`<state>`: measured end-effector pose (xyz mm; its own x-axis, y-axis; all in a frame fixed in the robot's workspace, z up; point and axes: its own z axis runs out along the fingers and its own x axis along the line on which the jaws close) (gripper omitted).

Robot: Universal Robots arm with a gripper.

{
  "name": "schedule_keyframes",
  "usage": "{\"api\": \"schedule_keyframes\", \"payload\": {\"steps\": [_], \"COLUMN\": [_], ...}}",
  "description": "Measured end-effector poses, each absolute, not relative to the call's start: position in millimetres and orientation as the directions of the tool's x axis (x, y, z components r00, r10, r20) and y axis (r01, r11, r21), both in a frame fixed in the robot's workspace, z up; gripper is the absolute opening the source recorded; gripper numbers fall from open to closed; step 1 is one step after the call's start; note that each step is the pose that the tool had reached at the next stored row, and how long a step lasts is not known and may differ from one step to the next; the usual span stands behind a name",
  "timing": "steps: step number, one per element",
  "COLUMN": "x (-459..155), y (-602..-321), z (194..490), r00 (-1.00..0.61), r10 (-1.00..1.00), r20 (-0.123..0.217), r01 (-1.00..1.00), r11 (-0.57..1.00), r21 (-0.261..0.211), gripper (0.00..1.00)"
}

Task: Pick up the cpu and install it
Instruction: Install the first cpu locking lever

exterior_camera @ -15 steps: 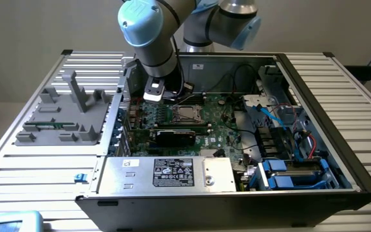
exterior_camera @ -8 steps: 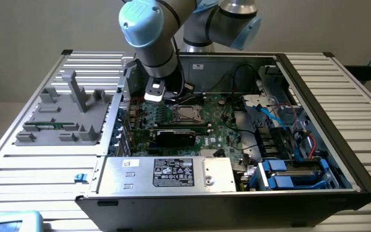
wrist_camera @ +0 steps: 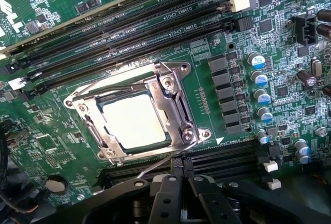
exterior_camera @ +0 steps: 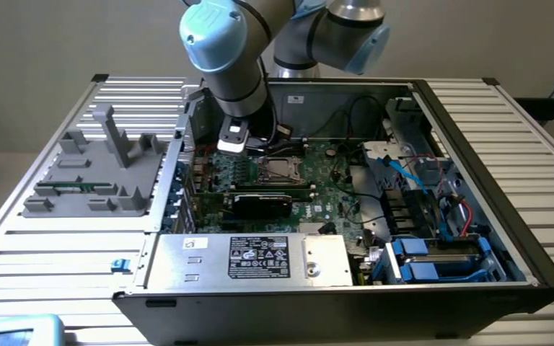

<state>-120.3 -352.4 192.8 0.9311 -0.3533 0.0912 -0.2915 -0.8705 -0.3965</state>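
- The cpu lies flat in the socket, pale metal top up, with the socket's steel frame around it and over its edges.
- A thin wire lever runs out from one socket edge towards the gripper.
- The gripper hangs just beside that same socket edge. Its black fingers are pressed together and hold nothing. Whether they touch the lever cannot be told.
- Long black memory slots lie along the far side of the socket from the gripper, with more slots between the socket and the gripper.
- A row of silver-and-blue capacitors stands near the socket, past a column of grey blocks.
- In the exterior view the arm comes down just to the socket's left.
- A black card sits between the socket and a silver box.
- A grey jig stands well apart from the socket, outside the case on the slatted table.
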Motion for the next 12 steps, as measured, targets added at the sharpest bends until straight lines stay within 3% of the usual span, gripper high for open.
{"api": "schedule_keyframes", "payload": {"steps": [12], "x": [-117.4], "y": [-353.5], "z": [192.3], "r00": [0.928], "r10": [-0.362], "r20": [0.088], "r01": [-0.301], "r11": [-0.868], "r21": [-0.395], "gripper": [0.11]}}
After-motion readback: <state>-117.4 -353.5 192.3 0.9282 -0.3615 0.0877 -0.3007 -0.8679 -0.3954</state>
